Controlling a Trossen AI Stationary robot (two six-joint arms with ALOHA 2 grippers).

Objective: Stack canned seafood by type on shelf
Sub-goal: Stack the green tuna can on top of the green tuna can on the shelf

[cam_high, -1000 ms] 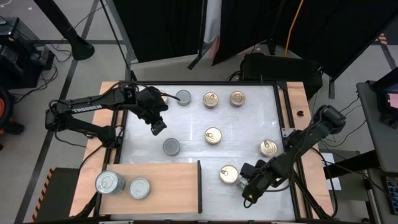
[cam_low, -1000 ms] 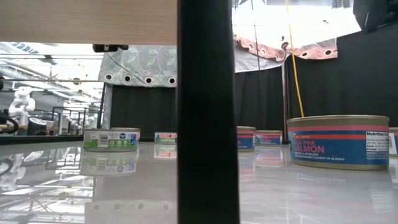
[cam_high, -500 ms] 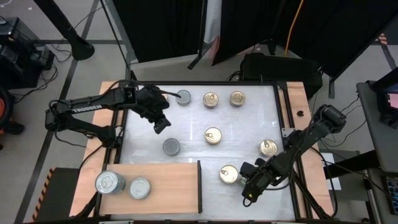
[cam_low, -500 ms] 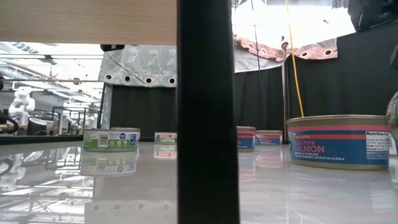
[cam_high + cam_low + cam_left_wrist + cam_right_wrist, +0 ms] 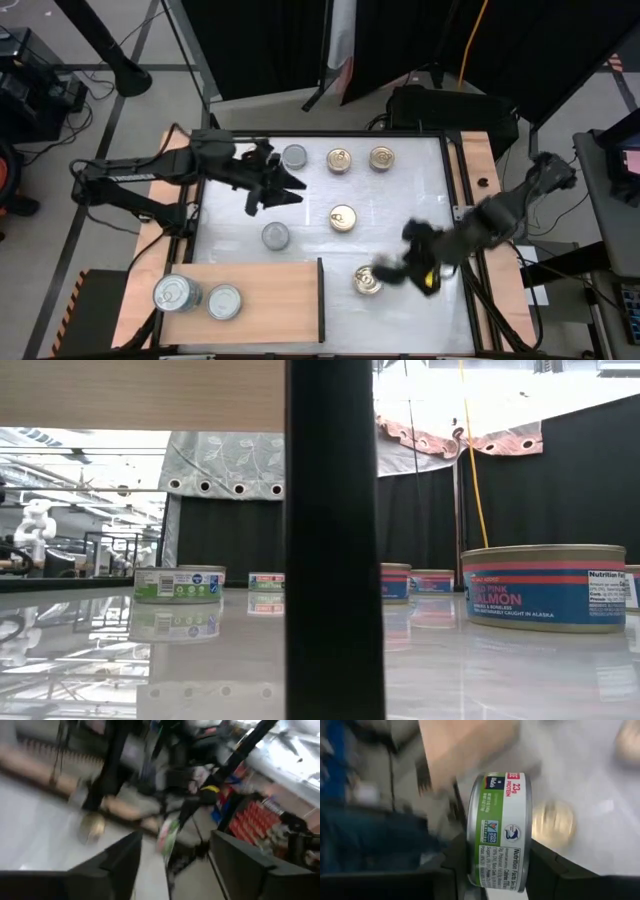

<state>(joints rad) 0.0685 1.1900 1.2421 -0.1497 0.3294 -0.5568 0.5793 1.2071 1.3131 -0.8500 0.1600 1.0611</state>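
Green-label tin clamped in right hand, above table.

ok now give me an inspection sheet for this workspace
surface: glossy white tabletop, tins scattered on it
job's things: light-brown wooden shelf board holds two silver-lidded round tins side by side; two loose silver-lidded tins and at least five gold-lidded round tins sit unstacked on the tabletop
clutter: nothing seen
end effectors: right end effector shut on a green-labelled round tin at the table's near right; left end effector open, empty, over the far left
cables: yellow cable hanging behind the table
surroundings: black curtains; black post blocks the low view's middle
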